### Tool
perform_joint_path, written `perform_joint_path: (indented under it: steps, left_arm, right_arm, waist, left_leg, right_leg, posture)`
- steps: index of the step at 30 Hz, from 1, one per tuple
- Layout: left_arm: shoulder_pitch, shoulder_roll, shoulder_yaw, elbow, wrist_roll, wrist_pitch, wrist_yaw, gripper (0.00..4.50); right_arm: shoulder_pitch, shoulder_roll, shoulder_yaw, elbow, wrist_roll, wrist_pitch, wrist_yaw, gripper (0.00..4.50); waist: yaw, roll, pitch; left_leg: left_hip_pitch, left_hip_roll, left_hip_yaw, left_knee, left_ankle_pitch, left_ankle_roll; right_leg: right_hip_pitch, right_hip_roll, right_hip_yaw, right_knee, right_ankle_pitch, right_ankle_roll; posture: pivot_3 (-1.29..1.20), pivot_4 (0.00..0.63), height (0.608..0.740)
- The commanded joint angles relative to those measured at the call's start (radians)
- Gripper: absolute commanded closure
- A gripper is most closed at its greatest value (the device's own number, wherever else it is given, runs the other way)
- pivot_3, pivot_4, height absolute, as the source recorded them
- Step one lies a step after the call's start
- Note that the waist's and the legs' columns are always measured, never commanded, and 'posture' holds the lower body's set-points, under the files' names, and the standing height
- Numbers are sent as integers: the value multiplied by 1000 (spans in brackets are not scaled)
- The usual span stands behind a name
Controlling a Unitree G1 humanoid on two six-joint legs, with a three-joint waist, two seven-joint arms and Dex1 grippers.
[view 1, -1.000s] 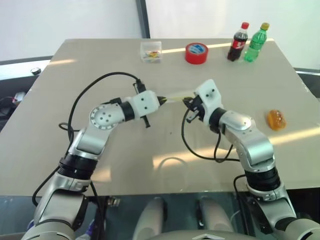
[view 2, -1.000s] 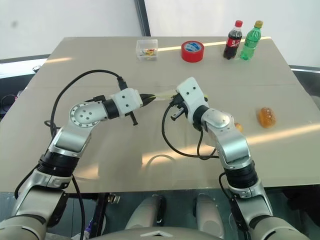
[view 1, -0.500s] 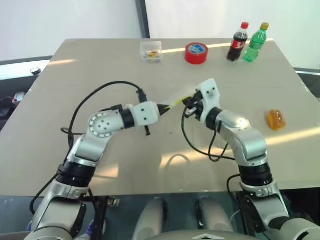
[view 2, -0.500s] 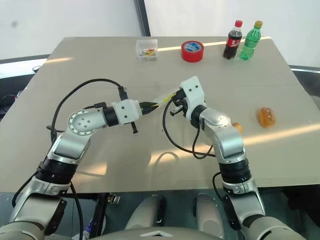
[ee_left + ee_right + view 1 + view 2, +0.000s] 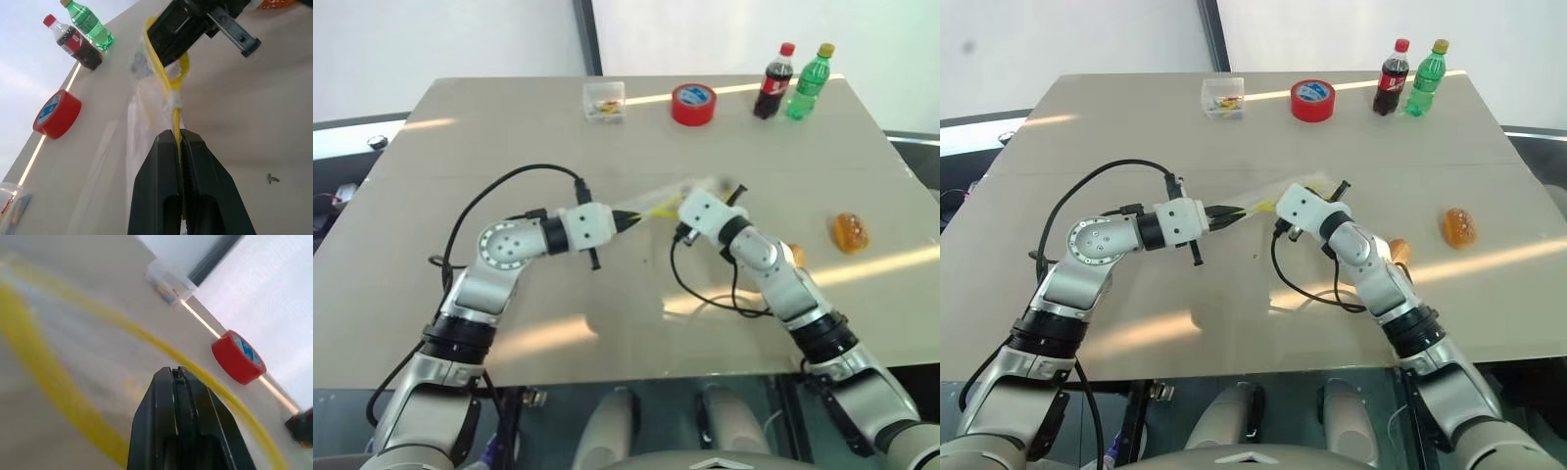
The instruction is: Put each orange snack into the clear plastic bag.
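Note:
The clear plastic bag (image 5: 658,200) hangs stretched above the table between both grippers, its yellow seal strip (image 5: 168,83) bowed into a loop. My left gripper (image 5: 628,217) is shut on one end of the strip; in the left wrist view its fingers (image 5: 166,161) pinch the yellow edge. Shut and empty inside the bag's open mouth is my right gripper (image 5: 682,203), and the strip curves past its fingertips (image 5: 175,377). One orange snack (image 5: 850,232) lies on the table far right. A second orange snack (image 5: 793,255) shows partly behind my right forearm.
At the table's far edge stand a red tape roll (image 5: 693,103), a cola bottle (image 5: 770,80), a green bottle (image 5: 807,81) and a small clear box (image 5: 605,99) of colourful bits. Black cables loop beside both arms.
My right wrist has rolled and its forearm has dropped lower toward the table, with its fingers in the bag. The left gripper has drawn slightly back, and the seal strip now bows open.

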Motion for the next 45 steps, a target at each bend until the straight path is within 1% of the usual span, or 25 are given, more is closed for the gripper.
perform_joint_path:
  steps: [1,3,5,8,10,12,15,19,22,25,26,27,28,30,33,38,41,44,45]
  left_arm:
    - [-18,3,27,-11,-17,-23,-7,4500]
    - [-20,-2,24,-12,-15,-29,-7,4500]
    - [-26,-8,21,-15,-21,-34,-13,4500]
    - [-36,-15,21,-11,-25,-46,-20,4500]
    - [-45,-9,22,11,-16,-72,-28,4500]
    - [-55,-3,24,40,-3,-108,-33,4500]
    - [-67,0,21,72,4,-150,-37,4500]
    - [-68,-2,16,94,13,-183,-35,4500]
    - [-72,-12,22,102,17,-185,-18,4500]
    - [-79,-20,24,109,19,-181,-6,4500]
    - [-83,-23,23,116,24,-184,-1,4500]
    - [-86,-25,22,121,28,-185,3,4500]
    - [-89,-28,21,126,31,-186,8,4500]
    - [-96,-37,21,131,34,-181,18,4500]
    - [-105,-49,20,140,42,-171,33,4500]
    - [-109,-70,22,147,57,-122,71,4500]
    - [-112,-84,16,151,68,-100,92,4500]
    - [-119,-96,9,158,77,-75,106,4500]
    - [-122,-99,6,161,81,-72,109,4500]
  right_arm:
    - [19,97,-128,-97,203,118,30,4461]
    - [20,125,-157,-106,250,165,38,4461]
    - [11,85,-101,-70,162,112,34,4461]
    - [-22,-24,35,21,-57,-16,-7,4461]
    - [-43,-99,108,62,-188,-87,-35,4461]
    - [-59,-161,159,85,-286,-140,-54,4461]
    - [-67,-214,192,95,-374,-184,-58,4461]
    - [-60,-231,189,86,-412,-191,-31,4461]
    - [-43,-239,187,75,-432,-190,-6,3671]
    - [-34,-243,178,63,-445,-196,6,2260]
    - [-33,-246,173,61,-447,-199,9,1681]
    - [-31,-249,170,59,-449,-202,12,1340]
    - [-29,-252,167,57,-452,-205,14,826]
    - [-23,-259,162,50,-457,-209,19,31]
    - [-11,-264,143,22,-463,-206,13,31]
    - [55,-262,70,-128,-389,-135,92,31]
    - [106,-263,19,-253,-340,-66,156,31]
    - [167,-238,-48,-410,-291,80,212,31]
    - [182,-220,-73,-463,-250,134,235,31]
  waist:
    - [5,0,0]
    - [9,0,0]
    - [13,0,0]
    - [9,0,0]
    - [8,0,0]
    - [8,0,0]
    - [4,0,0]
    - [6,0,0]
    - [8,0,0]
    - [9,0,0]
    - [9,0,0]
    - [9,0,0]
    - [9,0,0]
    - [9,0,0]
    - [9,0,0]
    - [9,0,0]
    - [10,0,0]
    - [11,0,0]
    - [11,0,0]
  left_leg:
    - [0,1,0,0,0,0]
    - [0,1,0,0,0,0]
    - [0,0,-1,0,0,0]
    - [0,-1,-1,0,0,0]
    - [1,-2,0,0,0,0]
    - [1,-2,0,0,0,0]
    - [1,-2,1,0,0,0]
    - [1,-1,1,0,0,0]
    - [1,-1,1,0,0,0]
    - [1,-1,0,0,0,0]
    - [1,-1,0,0,0,0]
    - [1,-1,0,0,0,0]
    - [1,-1,0,0,0,0]
    - [1,-2,1,0,0,0]
    - [1,-2,0,0,0,0]
    - [0,-2,0,0,0,0]
    - [0,-2,0,1,0,0]
    - [0,-2,0,1,0,0]
    - [0,-2,-1,1,0,0]
  right_leg:
    - [0,0,0,0,0,0]
    - [0,-1,0,0,0,0]
    - [1,-1,0,0,0,0]
    - [1,-1,-1,0,0,0]
    - [1,-1,-1,0,0,0]
    - [0,-1,-1,0,0,0]
    - [0,0,0,0,0,0]
    - [0,0,0,0,0,0]
    - [1,0,0,0,0,0]
    - [1,0,0,0,0,0]
    - [1,0,0,0,0,0]
    - [1,0,0,0,0,0]
    - [1,0,0,0,0,0]
    - [1,0,0,0,0,0]
    - [1,0,0,0,0,0]
    - [1,0,0,0,0,0]
    - [1,0,0,0,0,0]
    - [1,0,0,0,0,0]
    - [1,0,-1,0,0,0]
  posture:
    - [0,150,740]
    - [0,150,740]
    - [0,150,740]
    - [0,150,740]
    - [0,150,740]
    - [0,150,740]
    - [0,150,740]
    - [0,150,740]
    - [0,150,740]
    - [0,150,740]
    - [0,150,740]
    - [0,150,740]
    - [0,150,740]
    - [0,150,740]
    - [0,150,740]
    - [0,150,740]
    - [0,150,740]
    - [0,150,740]
    - [0,150,740]
